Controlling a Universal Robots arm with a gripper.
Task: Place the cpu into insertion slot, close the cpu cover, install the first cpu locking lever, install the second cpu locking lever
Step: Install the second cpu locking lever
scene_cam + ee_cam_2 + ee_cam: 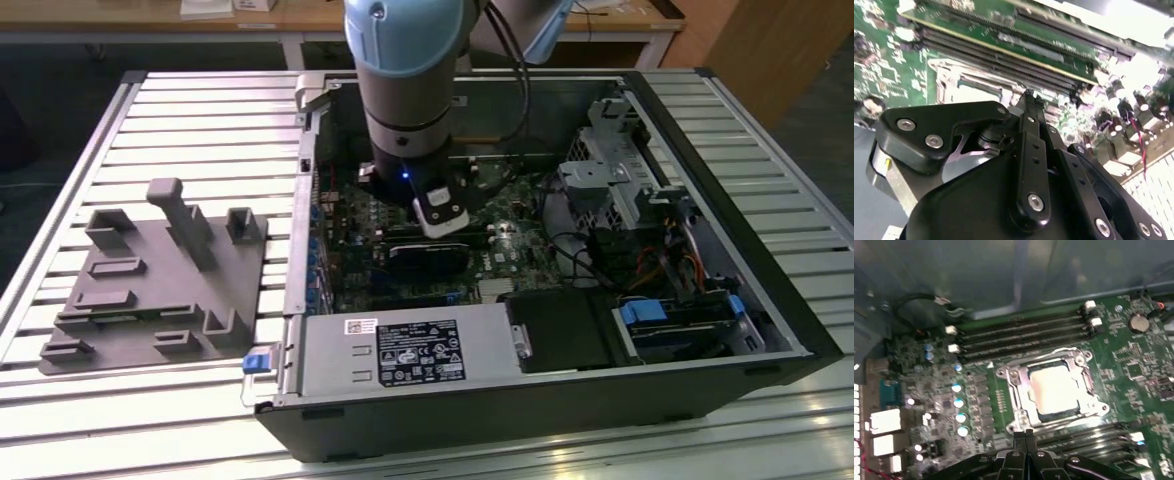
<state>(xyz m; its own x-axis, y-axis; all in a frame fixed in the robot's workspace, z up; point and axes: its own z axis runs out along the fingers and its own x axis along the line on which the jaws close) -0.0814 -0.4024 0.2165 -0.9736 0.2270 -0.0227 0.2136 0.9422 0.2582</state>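
Cpu (1056, 388) seated in slot (1019, 407), cover (1076, 360) down around it. Gripper (1025, 432) clenched, empty, fingertips together at frame's edge. Judged step: lever locking; calls for hooking lever under catch.

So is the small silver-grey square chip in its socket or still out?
In. In the first wrist view the cpu lies flat inside the insertion slot, framed by the silvery cpu cover.

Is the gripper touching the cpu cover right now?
Cannot tell. In the first wrist view the gripper tip meets the cpu cover edge, with no plain contact or gap.
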